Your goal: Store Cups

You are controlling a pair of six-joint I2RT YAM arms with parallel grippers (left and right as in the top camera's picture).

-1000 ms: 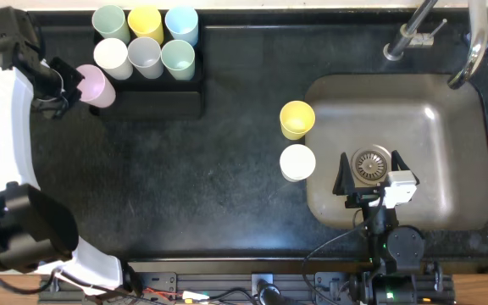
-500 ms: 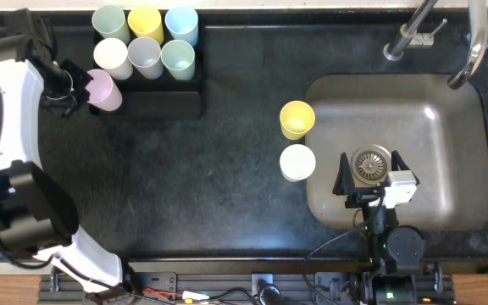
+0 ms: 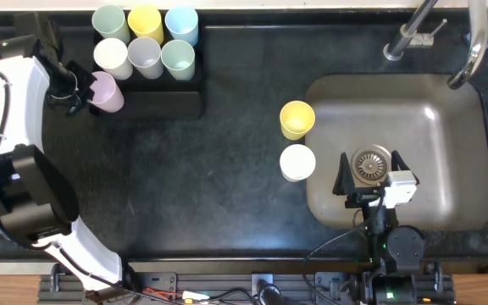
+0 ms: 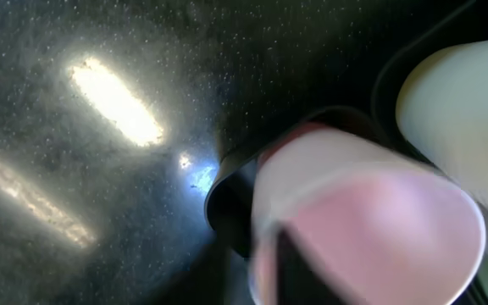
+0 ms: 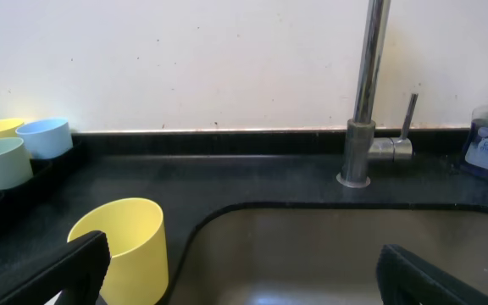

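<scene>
A pale-pink cup [image 3: 106,91] is being released by the left claw [image 3: 81,88]. Just beside it, the black rack [image 3: 163,103] holds six upright pastel cups [image 3: 146,38]. The right claw [image 3: 369,163] gapes over the sink [image 3: 447,93].

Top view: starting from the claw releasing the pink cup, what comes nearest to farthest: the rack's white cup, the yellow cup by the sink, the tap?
1. The white cup in the rack, beside the left gripper releasing the pink cup.
2. The yellow cup left of the sink, mid-picture.
3. The tap behind the sink, far right.
</scene>
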